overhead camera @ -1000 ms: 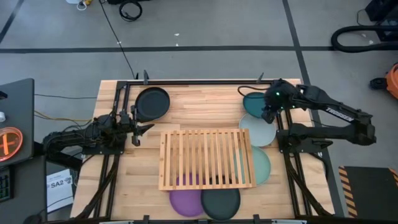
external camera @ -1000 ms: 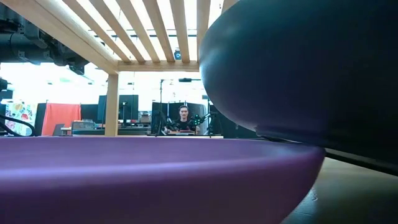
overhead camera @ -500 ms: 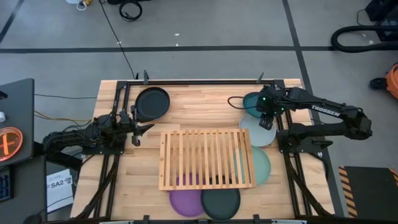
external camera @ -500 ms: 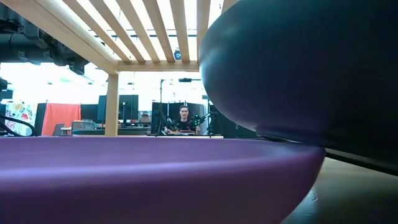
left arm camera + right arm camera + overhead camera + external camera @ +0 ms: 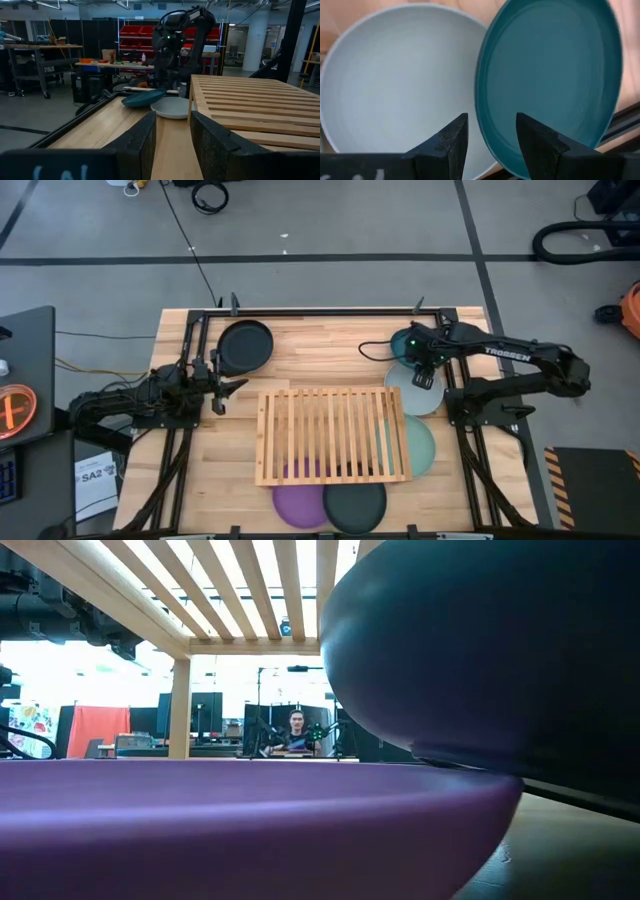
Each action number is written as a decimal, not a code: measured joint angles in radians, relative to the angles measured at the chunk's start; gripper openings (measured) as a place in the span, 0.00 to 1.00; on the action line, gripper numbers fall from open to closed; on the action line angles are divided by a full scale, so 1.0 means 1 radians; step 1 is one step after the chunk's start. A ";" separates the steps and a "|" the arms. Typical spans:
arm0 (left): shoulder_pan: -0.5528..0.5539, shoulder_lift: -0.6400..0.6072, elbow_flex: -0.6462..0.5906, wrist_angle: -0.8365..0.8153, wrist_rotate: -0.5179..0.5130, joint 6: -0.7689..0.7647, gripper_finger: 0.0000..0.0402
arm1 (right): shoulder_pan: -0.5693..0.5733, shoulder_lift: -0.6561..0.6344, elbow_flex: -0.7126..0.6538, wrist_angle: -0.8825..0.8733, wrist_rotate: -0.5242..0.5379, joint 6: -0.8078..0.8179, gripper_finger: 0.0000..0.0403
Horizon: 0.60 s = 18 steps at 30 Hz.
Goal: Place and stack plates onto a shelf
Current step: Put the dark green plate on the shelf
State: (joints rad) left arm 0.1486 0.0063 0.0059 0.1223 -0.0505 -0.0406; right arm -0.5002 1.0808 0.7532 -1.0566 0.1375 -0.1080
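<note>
The slatted wooden shelf [image 5: 333,436] stands mid-table. A dark teal plate [image 5: 555,75] lies at the far right, its rim overlapping and leaning on a pale blue-white plate [image 5: 395,80]. My right gripper [image 5: 491,135] hangs open above them, pointing down, its fingers over the teal plate's overlapping rim without touching it. A black plate [image 5: 245,347] lies far left. A mint plate [image 5: 422,446], a purple plate [image 5: 298,506] and a dark plate [image 5: 357,506] lie partly under the shelf. My left gripper [image 5: 222,390] waits open at the left.
Black frame rails [image 5: 320,311] run along the table's far edge, close behind the teal plate. Bare wood [image 5: 320,355] lies between the black plate and the teal plate. A person [image 5: 296,730] sits far off in the room.
My right gripper has come down toward the teal and pale plates, shifting a little toward the table's left, and has tipped to point more steeply down. The plates and the shelf have not moved.
</note>
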 joint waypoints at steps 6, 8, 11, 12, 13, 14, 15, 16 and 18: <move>0.000 0.000 0.000 0.000 0.000 0.000 0.31 | 0.000 0.060 0.000 0.001 -0.004 -0.005 0.43; 0.000 0.000 0.000 0.000 0.000 0.000 0.31 | 0.000 0.078 0.000 0.001 -0.005 -0.008 0.43; 0.000 0.000 0.000 0.000 0.000 0.000 0.31 | 0.000 0.103 0.000 0.003 0.002 -0.008 0.43; 0.000 0.000 0.000 0.000 0.000 0.000 0.31 | 0.000 0.110 0.000 0.007 0.008 -0.008 0.43; 0.000 0.000 0.000 0.000 0.000 0.000 0.31 | 0.000 0.117 0.000 0.010 0.013 -0.008 0.43; 0.000 0.000 0.000 0.000 0.000 0.000 0.31 | 0.000 0.124 0.000 0.011 0.017 -0.008 0.43; 0.000 0.000 0.000 0.000 0.000 0.000 0.31 | 0.000 0.130 0.000 0.011 0.019 -0.008 0.43; 0.000 0.000 0.000 0.000 0.000 0.000 0.31 | 0.000 0.137 0.000 0.012 0.019 -0.008 0.43; 0.000 0.000 0.000 0.000 0.000 0.000 0.31 | 0.000 0.147 0.000 0.013 0.019 -0.008 0.42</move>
State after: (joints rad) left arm 0.1486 0.0063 0.0059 0.1223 -0.0505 -0.0407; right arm -0.5003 1.2277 0.7532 -1.0431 0.1562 -0.1162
